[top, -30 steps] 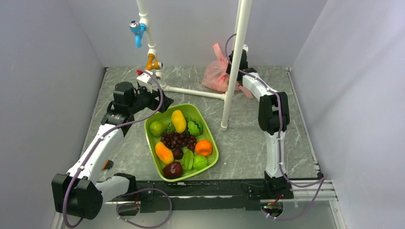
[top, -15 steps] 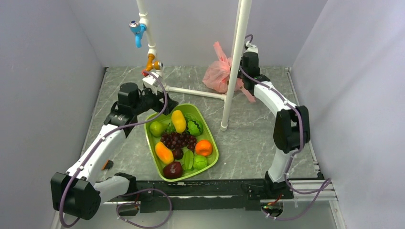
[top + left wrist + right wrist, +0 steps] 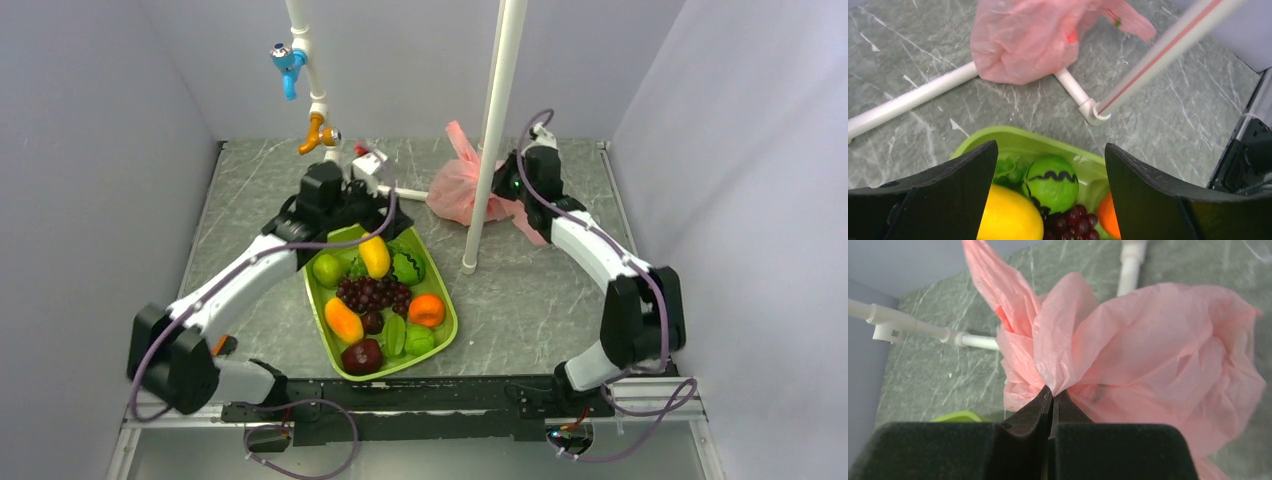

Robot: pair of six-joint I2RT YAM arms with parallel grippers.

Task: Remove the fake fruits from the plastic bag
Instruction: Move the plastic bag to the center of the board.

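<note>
So the right claw is pinched tight on a gathered fold of the thin, crinkly, translucent pink plastic bag. The fingertips meet right at the bunched neck, and the rest of the bag balloons out ahead of them and off to the side. A loose handle flap sticks up beyond the tips. I can't make out any fruits through the plastic.

The left claw is spread wide open with nothing between its fingers. It hangs over the far end of the lime-green plastic tray. Right below the gap sit a round green fruit with a black zigzag, a yellow mango and some purple grapes. The bag sits ahead of this claw, over the white plastic pipe lying on the grey marbled table.
</note>
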